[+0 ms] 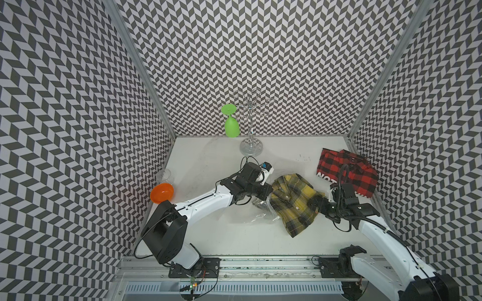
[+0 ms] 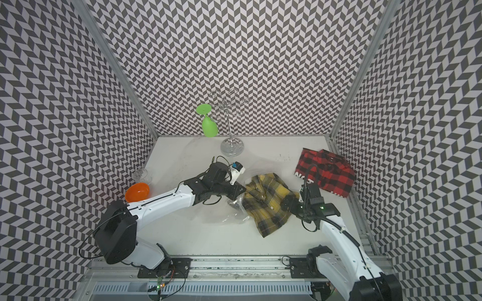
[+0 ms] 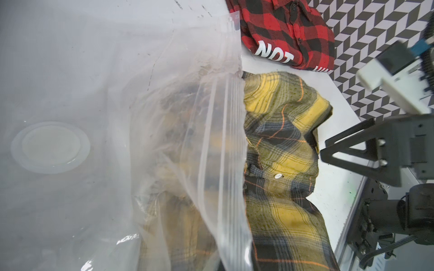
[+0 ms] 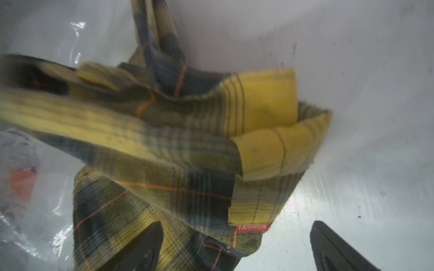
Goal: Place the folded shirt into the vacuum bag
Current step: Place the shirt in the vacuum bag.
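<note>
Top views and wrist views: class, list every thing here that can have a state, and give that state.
vacuum bag, mouth open, upper layer lifted.
yellow plaid shirt, rumpled, partly inside the bag's mouth.
red plaid shirt, folded, lying outside the bag.
left gripper, shut on the bag's plastic.
right gripper, open at the yellow shirt's hem.
green glass, hanging upside down on the rack.
orange bowl, upright.

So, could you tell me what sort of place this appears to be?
Probably a robot test cell: chevron-patterned walls enclose a white table, and the left arm and right arm are mounted on a metal rail along its front.
</note>
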Available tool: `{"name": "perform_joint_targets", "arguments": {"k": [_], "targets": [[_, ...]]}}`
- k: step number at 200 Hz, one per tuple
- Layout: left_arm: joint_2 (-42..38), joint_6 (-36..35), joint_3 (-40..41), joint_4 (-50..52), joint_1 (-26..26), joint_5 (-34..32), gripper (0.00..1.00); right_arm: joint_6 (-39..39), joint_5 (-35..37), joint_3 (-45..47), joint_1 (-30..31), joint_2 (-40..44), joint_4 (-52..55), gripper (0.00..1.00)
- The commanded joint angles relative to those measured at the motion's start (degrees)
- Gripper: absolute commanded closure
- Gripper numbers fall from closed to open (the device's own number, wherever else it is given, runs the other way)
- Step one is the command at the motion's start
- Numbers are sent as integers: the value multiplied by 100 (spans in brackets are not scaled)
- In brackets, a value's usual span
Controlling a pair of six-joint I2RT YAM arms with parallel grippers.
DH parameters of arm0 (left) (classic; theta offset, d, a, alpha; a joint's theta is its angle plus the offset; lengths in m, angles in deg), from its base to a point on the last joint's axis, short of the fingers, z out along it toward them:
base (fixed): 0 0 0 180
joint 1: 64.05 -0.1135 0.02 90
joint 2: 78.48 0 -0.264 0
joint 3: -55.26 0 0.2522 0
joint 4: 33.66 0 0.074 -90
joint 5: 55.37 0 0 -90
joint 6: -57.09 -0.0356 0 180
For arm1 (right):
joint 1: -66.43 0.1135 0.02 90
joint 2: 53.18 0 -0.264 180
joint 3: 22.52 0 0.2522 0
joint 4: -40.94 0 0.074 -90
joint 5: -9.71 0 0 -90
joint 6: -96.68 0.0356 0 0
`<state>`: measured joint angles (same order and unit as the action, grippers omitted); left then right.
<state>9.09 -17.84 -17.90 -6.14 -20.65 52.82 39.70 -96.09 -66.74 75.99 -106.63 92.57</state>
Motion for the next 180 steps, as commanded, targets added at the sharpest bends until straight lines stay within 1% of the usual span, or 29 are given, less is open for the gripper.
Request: {"name": "perform_joint_targets", "arguments": {"k": [1, 28, 36, 49, 50, 51, 52, 55, 68, 90, 104, 132, 150, 180], "targets": [[97, 17, -269, -23, 107, -35, 100, 333, -243, 57, -20, -101, -664, 6], [162, -55, -445, 80, 203, -35, 100, 770, 65, 377, -31, -238, -1168, 13], [181, -84, -485, 92, 247, -32, 100, 770, 65, 553, -30, -282, -1633, 13], [246, -126, -543, 113, 322, -19, 100, 770, 65, 759, -34, -390, -2072, 13], [249, -126, -545, 111, 329, -23, 100, 808, 65, 773, -34, -411, -2116, 13], [259, -129, -555, 119, 337, -20, 100, 1014, 53, 773, -34, -411, -2156, 13], [269, -133, -564, 119, 336, -24, 100, 1088, -108, 784, -33, -420, -2198, 26], [295, -144, -583, 125, 359, -24, 100, 1154, -226, 805, -41, -453, -2328, 31], [418, -201, -746, 184, 444, -36, 100, 1138, -442, 827, -36, -632, -2681, 42], [660, -330, -1014, 215, 542, -101, 100, 951, -513, 640, -30, -968, -3025, 62], [848, -422, -1187, 271, 566, -144, 100, 706, -625, 310, -30, -1161, -3013, 70], [1137, -577, -1494, 436, 641, -183, 100, 358, -1172, -427, 78, -1371, -2984, 74], [1199, -584, -1590, 426, 709, -93, 100, 146, -1516, -772, 198, -1826, -2872, 74], [1279, -549, -1547, 388, 793, -83, 100, 163, -1415, -576, 209, -2490, -3342, 76]]}}
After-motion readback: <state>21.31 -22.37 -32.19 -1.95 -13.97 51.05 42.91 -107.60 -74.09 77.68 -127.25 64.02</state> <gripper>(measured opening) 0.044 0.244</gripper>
